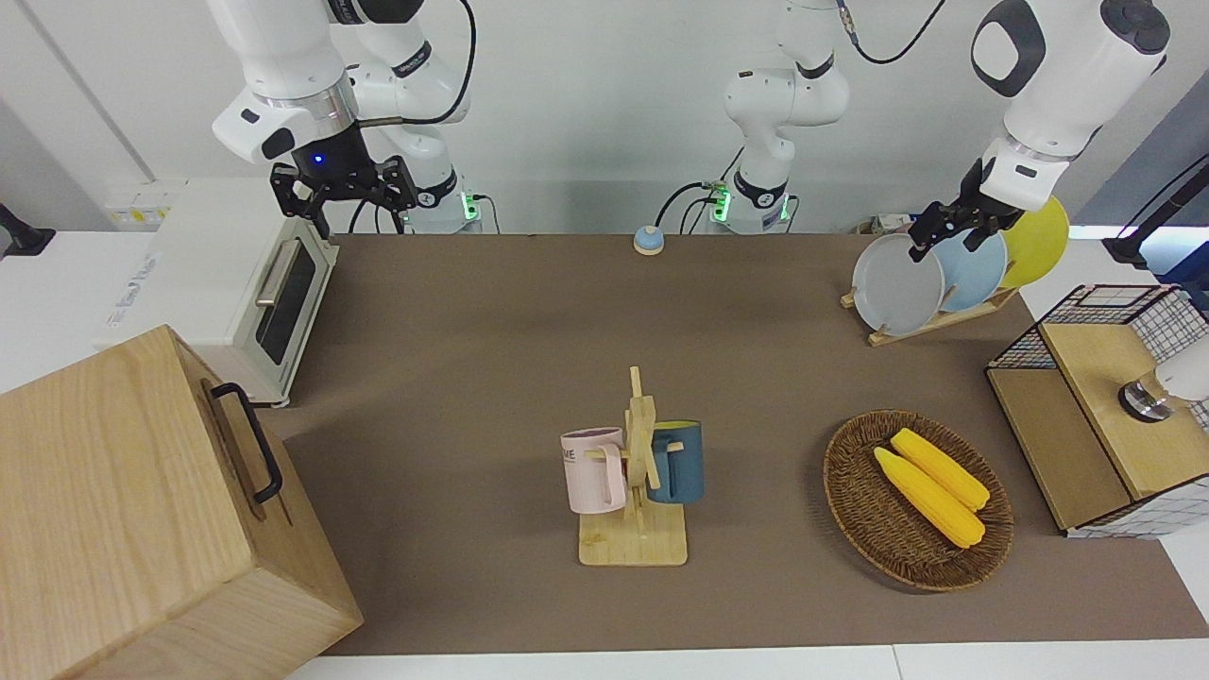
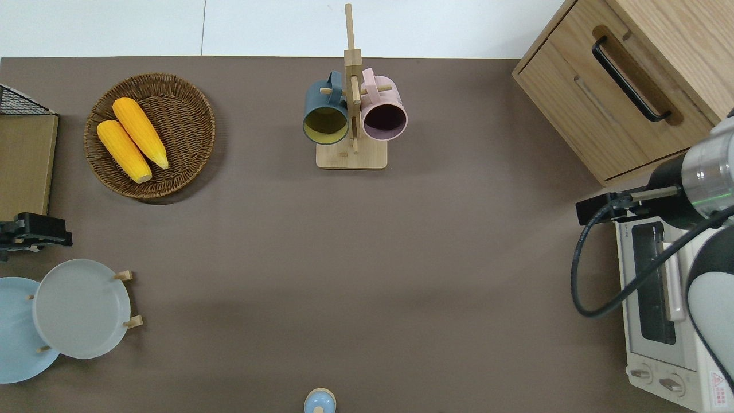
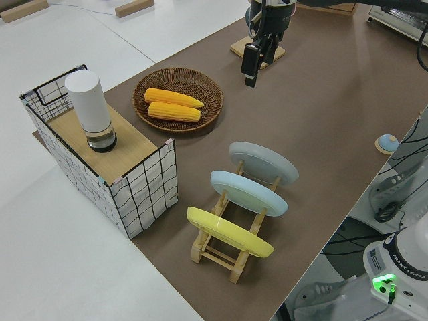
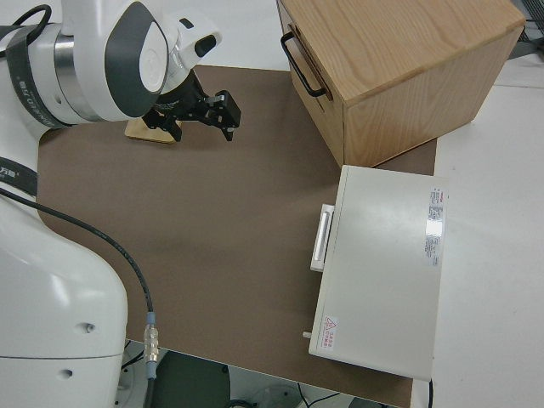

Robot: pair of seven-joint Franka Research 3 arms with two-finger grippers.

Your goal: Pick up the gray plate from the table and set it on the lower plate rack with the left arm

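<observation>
The gray plate (image 1: 895, 288) stands slanted in the lowest slot of the plate rack (image 1: 930, 324), free of any grip; it also shows in the overhead view (image 2: 80, 310) and the left side view (image 3: 263, 162). My left gripper (image 1: 949, 227) is open and empty, raised above the plate's upper rim. In the overhead view the left gripper (image 2: 35, 231) is over bare table (image 1: 472, 359) between the rack and the wire shelf box. My right arm is parked, its gripper (image 1: 342, 194) open.
A light blue plate (image 1: 978, 274) and a yellow plate (image 1: 1039, 241) fill the higher slots. A wicker basket (image 1: 850, 491) with two corn cobs, a wire shelf box (image 1: 1086, 444), a mug stand (image 1: 635, 543), a wooden cabinet (image 1: 142, 510) and a toaster oven (image 1: 217, 283) stand around.
</observation>
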